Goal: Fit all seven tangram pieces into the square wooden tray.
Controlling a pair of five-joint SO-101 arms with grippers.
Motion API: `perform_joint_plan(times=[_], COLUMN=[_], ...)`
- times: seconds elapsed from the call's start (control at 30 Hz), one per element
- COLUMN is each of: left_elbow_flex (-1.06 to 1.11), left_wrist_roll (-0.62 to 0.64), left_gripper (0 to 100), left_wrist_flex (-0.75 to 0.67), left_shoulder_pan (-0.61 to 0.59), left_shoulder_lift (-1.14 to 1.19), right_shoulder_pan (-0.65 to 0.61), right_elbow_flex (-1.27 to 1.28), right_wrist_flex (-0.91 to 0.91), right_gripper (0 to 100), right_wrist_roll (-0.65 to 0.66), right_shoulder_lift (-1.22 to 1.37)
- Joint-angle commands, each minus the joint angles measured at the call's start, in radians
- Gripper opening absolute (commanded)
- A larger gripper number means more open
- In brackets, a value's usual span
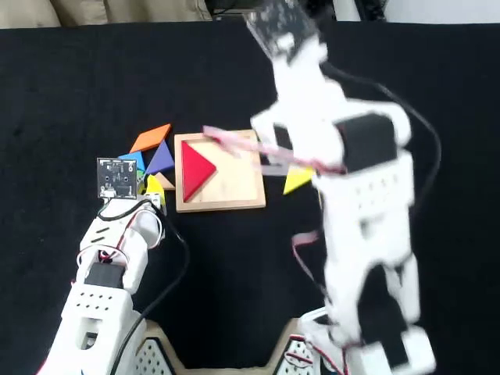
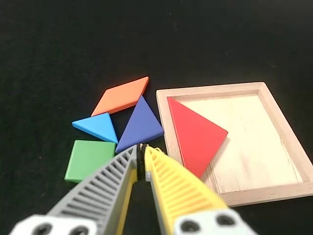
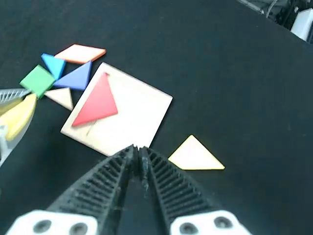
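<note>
The square wooden tray (image 2: 283,137) holds one red triangle (image 2: 195,134) along its left side; the rest of its floor is bare (image 3: 137,117). Beside the tray lie an orange parallelogram (image 2: 121,95), a purple-blue triangle (image 2: 141,125), a light blue triangle (image 2: 96,126) and a green square (image 2: 89,157). A pale small triangle (image 3: 61,98) lies close to them. On the tray's other side rests a yellow triangle (image 3: 195,155). My left gripper (image 2: 142,152) is shut and empty, its tip at the purple-blue triangle's corner. My right gripper (image 3: 137,151) is shut and empty, above the table by the tray's far right corner.
Black cloth (image 1: 94,86) covers the whole table. The right arm (image 1: 344,156) stands tall over the area right of the tray (image 1: 223,205). The left arm's body (image 1: 109,273) lies at the front left. The arm bases sit at the front edge.
</note>
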Motion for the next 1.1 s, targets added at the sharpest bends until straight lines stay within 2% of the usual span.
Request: perform_joint_plan(times=[0.0,0.17,0.23,0.33,0.4,0.53,0.73,1.07], left_elbow_flex=[-0.01,-0.01,-0.01,-0.01,-0.01,-0.01,-0.01,-0.01], left_wrist_roll=[0.002,0.002,0.002,0.002,0.002,0.002,0.002,0.002], left_gripper=[4,4,4,4,4,4,4,4], left_wrist_flex=[-0.023,-0.023,-0.025,-0.029,-0.029,-0.029,-0.029,-0.028], left_shoulder_pan=[0.013,0.013,0.013,0.013,0.013,0.013,0.015,0.015], left_shoulder_lift=[-0.015,-0.015,-0.012,-0.006,-0.006,-0.006,-0.008,-0.011], right_shoulder_pan=[-0.014,0.009,0.028,0.066,0.075,0.068,0.069,0.075], right_elbow_flex=[0.329,0.687,0.73,0.69,0.615,0.403,0.022,-0.568], right_wrist_flex=[-0.175,-0.519,-0.601,-0.652,-0.66,-0.638,-0.509,-0.281], right_gripper=[1.1,1.9,7.6,18.1,18.1,14.2,18.1,16.9], right_wrist_roll=[-0.005,-0.012,-0.031,-0.175,-0.227,-0.239,-0.27,-0.281], right_shoulder_lift=[-0.147,-0.154,-0.114,0.013,0.137,0.44,0.825,1.283])
